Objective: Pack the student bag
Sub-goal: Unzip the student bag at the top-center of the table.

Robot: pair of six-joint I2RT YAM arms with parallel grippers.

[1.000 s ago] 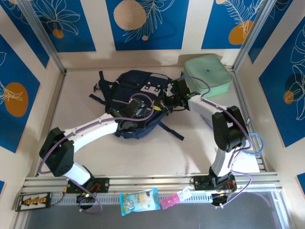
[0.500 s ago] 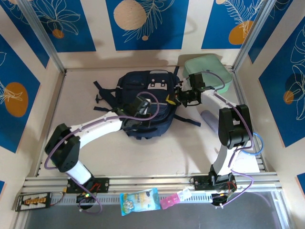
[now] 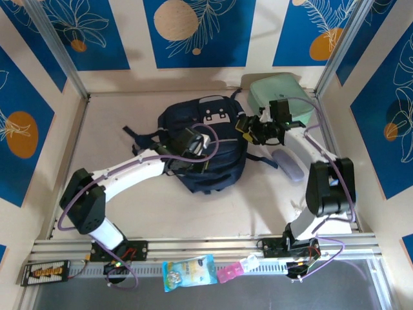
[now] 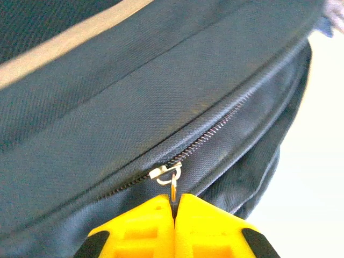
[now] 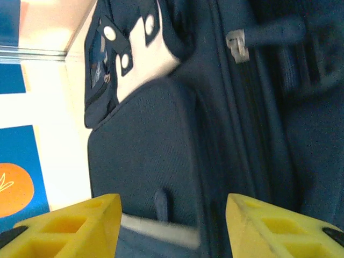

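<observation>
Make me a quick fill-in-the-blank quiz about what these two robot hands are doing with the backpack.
1. The left hand is shut on the small metal ____ of the student bag.
2. The right hand, close beside the bag, has its yellow fingers ____ rather than shut.
3. The square case in the far corner behind the right arm is mint ____.

Missing words: zipper pull; open; green
</observation>
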